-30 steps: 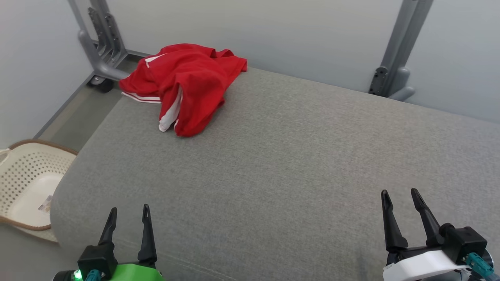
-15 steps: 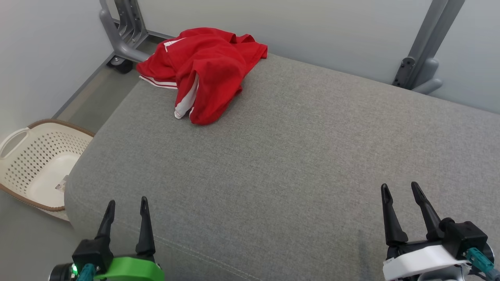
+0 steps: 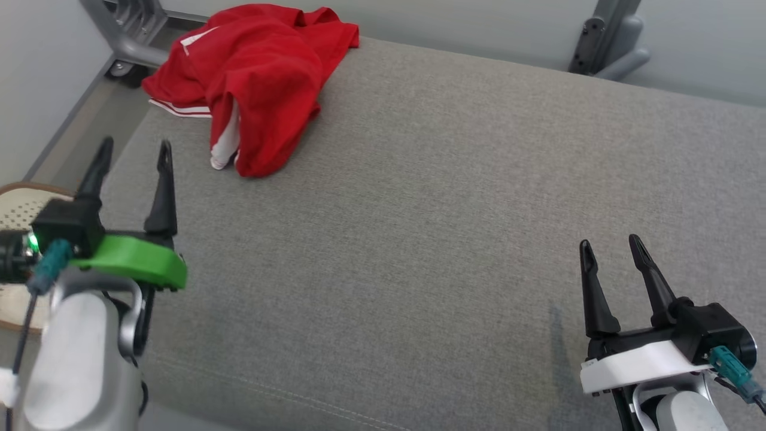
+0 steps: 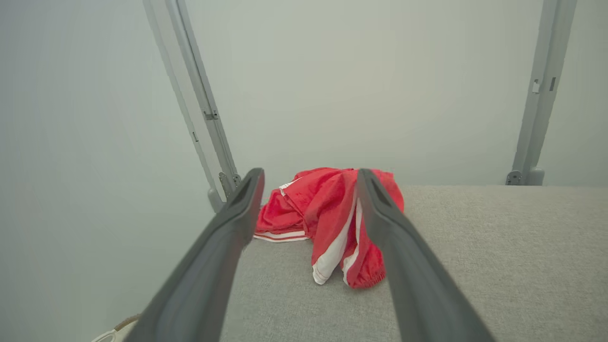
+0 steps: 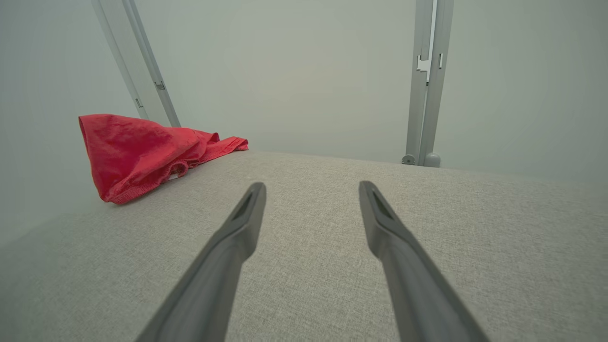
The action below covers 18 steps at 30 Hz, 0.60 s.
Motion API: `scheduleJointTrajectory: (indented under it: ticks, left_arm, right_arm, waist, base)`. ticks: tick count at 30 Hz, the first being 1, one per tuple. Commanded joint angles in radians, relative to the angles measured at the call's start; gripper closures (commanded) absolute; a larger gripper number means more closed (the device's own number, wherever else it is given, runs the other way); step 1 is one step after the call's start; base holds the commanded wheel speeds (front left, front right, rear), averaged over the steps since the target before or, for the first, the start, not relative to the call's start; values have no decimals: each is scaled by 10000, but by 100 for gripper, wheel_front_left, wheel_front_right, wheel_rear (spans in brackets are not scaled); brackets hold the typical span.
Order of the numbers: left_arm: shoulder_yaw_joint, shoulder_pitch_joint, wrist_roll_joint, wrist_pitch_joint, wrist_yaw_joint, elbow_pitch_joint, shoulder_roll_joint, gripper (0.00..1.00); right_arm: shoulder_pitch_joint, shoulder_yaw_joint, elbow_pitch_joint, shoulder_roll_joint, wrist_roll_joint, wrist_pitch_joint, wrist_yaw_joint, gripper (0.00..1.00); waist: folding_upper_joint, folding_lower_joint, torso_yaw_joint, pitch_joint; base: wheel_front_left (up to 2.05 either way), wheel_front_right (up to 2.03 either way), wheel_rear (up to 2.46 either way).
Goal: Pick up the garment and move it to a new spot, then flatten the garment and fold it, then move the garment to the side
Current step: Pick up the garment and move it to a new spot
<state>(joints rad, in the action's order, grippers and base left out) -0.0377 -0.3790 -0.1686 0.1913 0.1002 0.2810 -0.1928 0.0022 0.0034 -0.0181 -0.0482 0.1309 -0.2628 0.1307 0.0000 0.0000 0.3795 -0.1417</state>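
Note:
The garment (image 3: 257, 78) is a crumpled red piece with white stripes, lying at the far left corner of the grey cushioned surface (image 3: 431, 197). My left gripper (image 3: 136, 146) is raised over the left edge, open and empty, its fingers pointing toward the garment from a short way off. In the left wrist view the garment (image 4: 332, 218) lies ahead between the open fingers of the left gripper (image 4: 308, 178). My right gripper (image 3: 610, 246) is open and empty near the front right. From the right wrist the garment (image 5: 142, 152) sits far left of the open right gripper (image 5: 311, 187).
A cream perforated laundry basket (image 3: 15, 206) stands on the floor left of the surface, partly behind my left arm. Grey metal frame posts (image 3: 604, 36) rise behind the surface against a pale wall. One post foot (image 3: 128, 42) is next to the garment.
My left arm has lifted and moved forward toward the garment. The head camera has tilted, shifting the whole picture. The garment lies as before. The right gripper has barely moved.

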Motion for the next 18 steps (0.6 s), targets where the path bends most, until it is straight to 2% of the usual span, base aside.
scheduleJointTrajectory:
  ticks: [1,10,18]
  left_arm:
    - [-40,-383,29,-110,72,118,-216,0]
    - [-337,-3092,-1048,-1948,299,1544,-1457,0]
    - [-853,-4317,-1857,-2882,298,2939,-2200,0]
  right_arm:
    - [-140,56,42,-39,-66,-35,1,0]
    - [-771,290,240,-36,-306,-35,1,0]
    - [-1094,163,363,-36,-379,-35,1,0]
  waist:
    - [0,0,-656,-599]
    - [0,0,-2048,-1825]
    - [0,0,-2631,-2668]
  base:
    - [0,0,0]
    - [0,0,0]
    - [0,0,0]
